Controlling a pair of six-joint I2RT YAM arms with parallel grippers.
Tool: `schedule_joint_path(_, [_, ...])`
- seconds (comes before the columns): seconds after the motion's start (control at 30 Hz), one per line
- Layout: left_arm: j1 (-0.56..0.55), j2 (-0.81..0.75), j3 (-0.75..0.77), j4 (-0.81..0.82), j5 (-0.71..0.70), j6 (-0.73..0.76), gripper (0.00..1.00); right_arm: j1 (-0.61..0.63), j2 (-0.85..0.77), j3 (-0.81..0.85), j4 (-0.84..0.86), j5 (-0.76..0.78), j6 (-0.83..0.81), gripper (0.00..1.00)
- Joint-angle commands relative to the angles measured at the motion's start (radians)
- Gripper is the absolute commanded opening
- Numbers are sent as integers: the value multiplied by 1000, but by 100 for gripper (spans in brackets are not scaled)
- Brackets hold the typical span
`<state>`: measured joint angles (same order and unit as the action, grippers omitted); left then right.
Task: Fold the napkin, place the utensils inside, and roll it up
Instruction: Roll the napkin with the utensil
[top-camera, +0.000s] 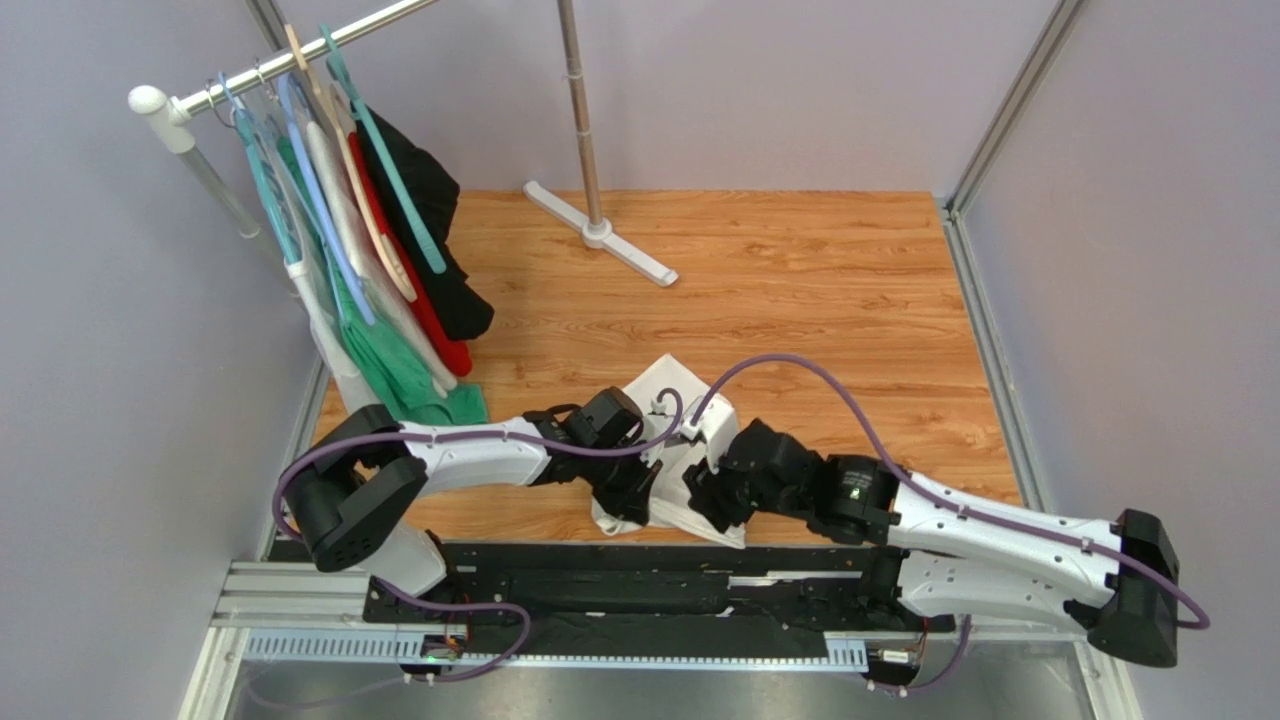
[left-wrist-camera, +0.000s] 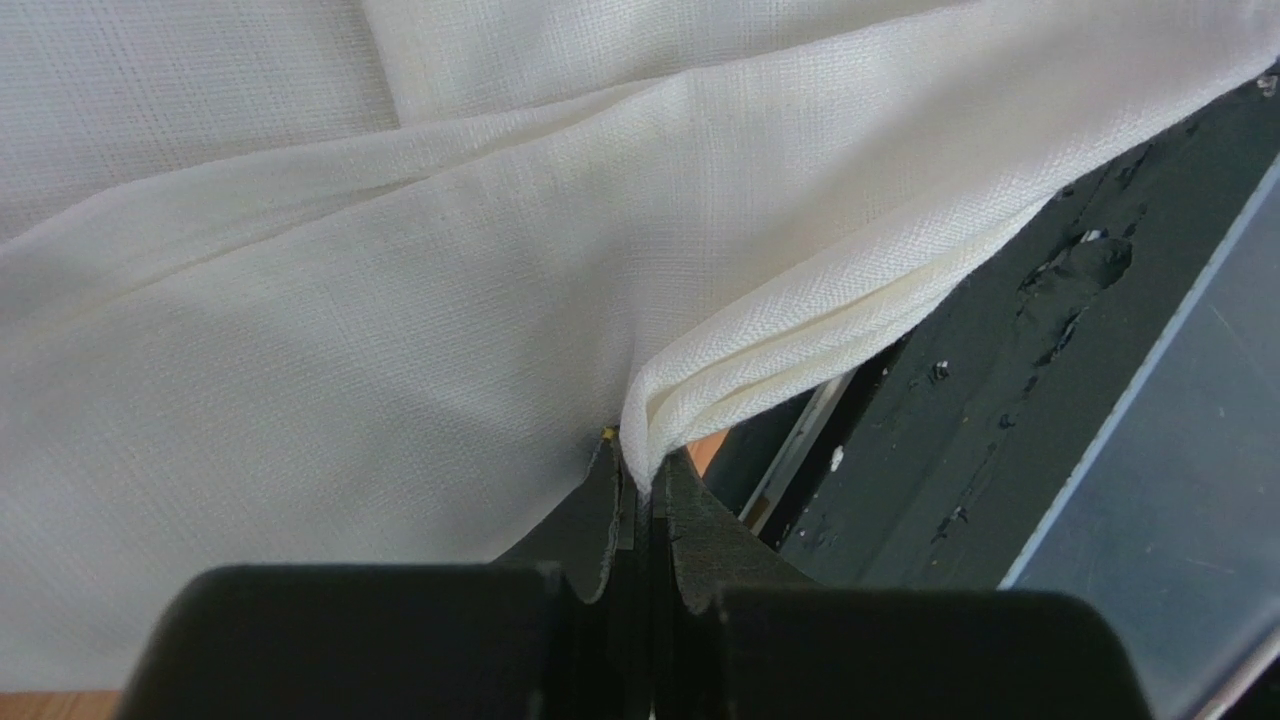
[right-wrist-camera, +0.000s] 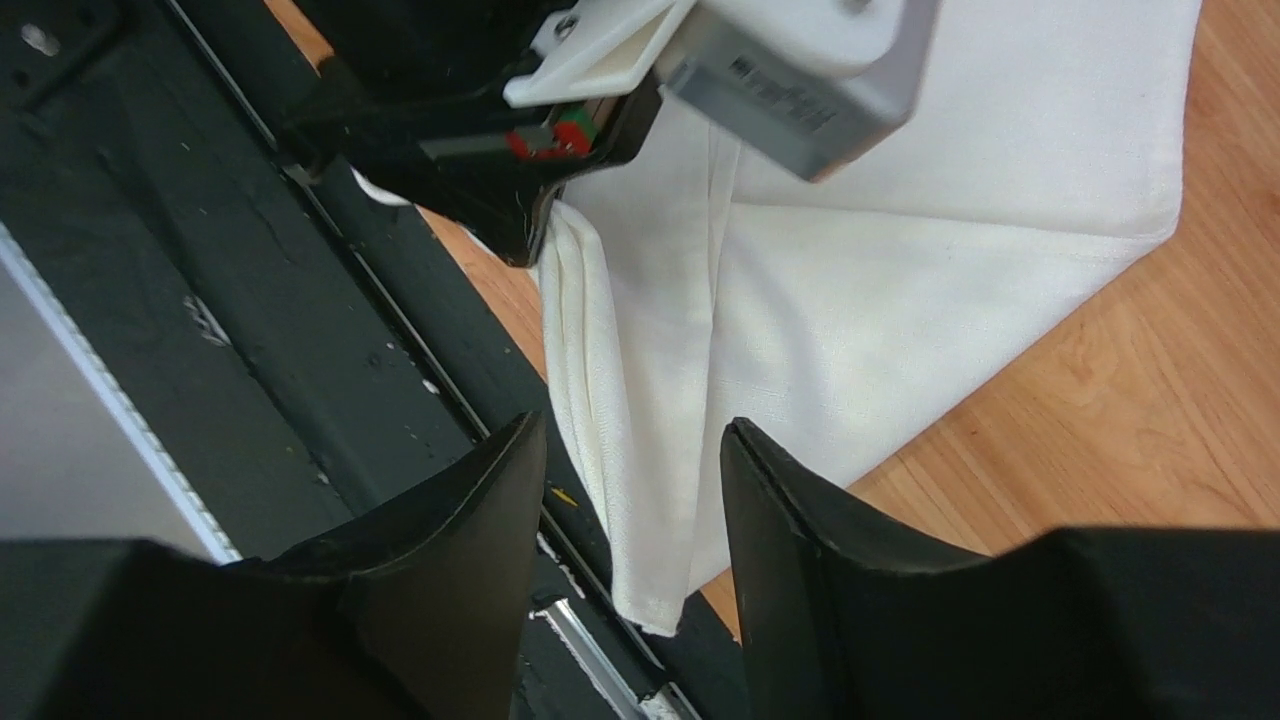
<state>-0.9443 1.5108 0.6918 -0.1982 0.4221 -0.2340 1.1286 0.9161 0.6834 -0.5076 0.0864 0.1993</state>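
The white napkin (top-camera: 666, 393) lies folded on the wooden table, and its near corner hangs over the black rail. My left gripper (left-wrist-camera: 646, 468) is shut on the napkin's layered folded edge (left-wrist-camera: 781, 368), lifting it a little. In the right wrist view the left gripper (right-wrist-camera: 529, 237) pinches that same edge from above. My right gripper (right-wrist-camera: 633, 425) stands open higher up beside it, one finger on each side of the hanging fold of the napkin (right-wrist-camera: 842, 270), not touching it. From above, the two grippers (top-camera: 631, 492) (top-camera: 709, 495) are close together at the napkin's near edge. The utensils are out of view.
A clothes rack with hangers and coloured garments (top-camera: 376, 255) stands at the back left. Its metal stand (top-camera: 594, 210) rises at the back centre. A black rail (top-camera: 631, 593) runs along the table's near edge, right under the grippers. Grey walls close in both sides.
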Motion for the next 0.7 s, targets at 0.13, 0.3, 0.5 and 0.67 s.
schedule_joint_path(0.13, [16, 66, 31, -53, 104, -7, 0, 152, 73, -71, 155, 228, -73, 51])
schedule_joint_path(0.3, [24, 86, 46, -69, 121, 1, 0, 194, 165, -38, 144, 219, -93, 51])
schedule_joint_path(0.5, [32, 103, 51, -76, 132, 4, 0, 218, 257, 1, 132, 176, -89, 51])
schedule_joint_path(0.67, [33, 106, 55, -78, 139, 7, 0, 226, 282, 16, 110, 148, -90, 51])
